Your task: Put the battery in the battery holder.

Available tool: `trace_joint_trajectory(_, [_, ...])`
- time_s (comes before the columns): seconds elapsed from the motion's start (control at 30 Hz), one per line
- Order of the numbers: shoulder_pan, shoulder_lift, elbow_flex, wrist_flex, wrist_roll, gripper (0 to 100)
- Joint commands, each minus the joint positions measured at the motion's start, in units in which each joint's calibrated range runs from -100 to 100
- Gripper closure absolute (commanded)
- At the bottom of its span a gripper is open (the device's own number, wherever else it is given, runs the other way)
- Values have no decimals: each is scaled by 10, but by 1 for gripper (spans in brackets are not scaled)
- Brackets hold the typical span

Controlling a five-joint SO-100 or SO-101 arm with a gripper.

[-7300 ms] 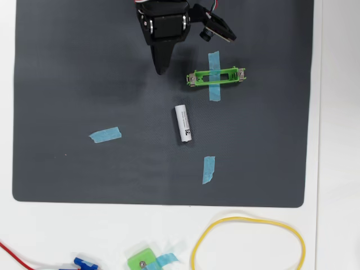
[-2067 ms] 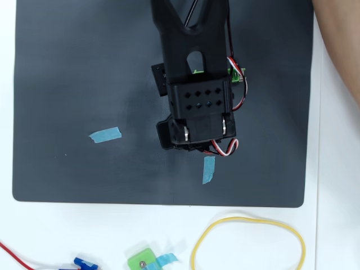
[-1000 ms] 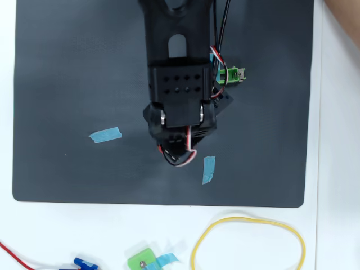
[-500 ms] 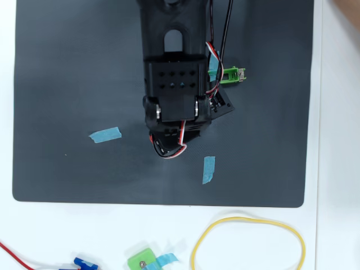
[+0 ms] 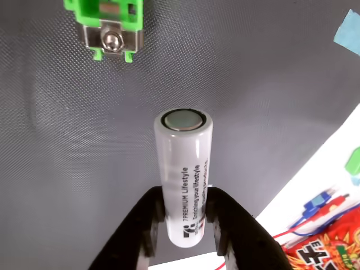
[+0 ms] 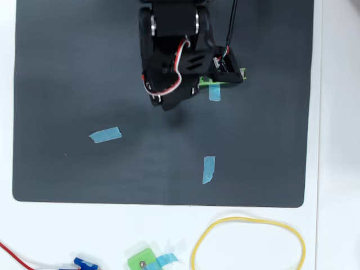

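In the wrist view my gripper [image 5: 184, 209] is shut on the white battery [image 5: 183, 163]. The black fingers [image 5: 147, 225] clamp its printed lower end, and its flat metal end points up toward the camera over the dark mat [image 5: 67, 169]. The bright-green battery holder [image 5: 107, 11] lies ahead at the top left, apart from the battery, with one silver end contact [image 5: 111, 38] showing. In the overhead view the arm [image 6: 174, 56] covers the gripper and the battery. Only green slivers of the holder [image 6: 206, 80] show beside it.
Blue tape strips [image 6: 105, 134] [image 6: 208, 170] [image 6: 214, 93] lie on the dark mat [image 6: 67, 67]. On the white table in front of it are a yellow loop [image 6: 247, 247], a small squarish green piece [image 6: 143, 261], a blue connector [image 6: 84, 263] and a red packet [image 5: 332, 247].
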Motion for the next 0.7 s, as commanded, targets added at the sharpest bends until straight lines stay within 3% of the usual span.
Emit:
trace_joint_trajectory(0.0, [0,-89,42,2,-9,100])
trace_joint_trajectory(0.2, [-1,-168,130,-2,-78,100])
trace_joint_trajectory(0.3, [-63,-226,161,-1,-110,100])
trace_joint_trajectory(0.67, [-166,-254,179,5,-113,100])
